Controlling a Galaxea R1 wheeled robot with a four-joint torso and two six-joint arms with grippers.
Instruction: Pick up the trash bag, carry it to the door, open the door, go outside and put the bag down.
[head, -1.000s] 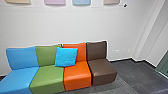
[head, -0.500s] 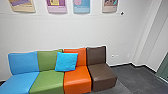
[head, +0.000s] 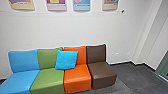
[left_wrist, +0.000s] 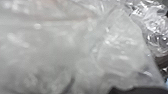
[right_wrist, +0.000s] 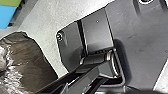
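White wall (head: 62, 30) behind coloured seats (head: 77, 77), blue cushion (head: 66, 60), trash bag (right_wrist: 37, 65), cannot tell if either tool is wide

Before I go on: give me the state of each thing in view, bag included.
Trash bag: creased and shiny, close to the left wrist camera; whether held or tied shut, cannot tell.
Cushion: tilted, leaning on the backrests where green and orange meet.
Blue chair, green chair, orange chair, brown chair: upright, side by side in a row.
Posters: up on the wall, tops out of the picture.
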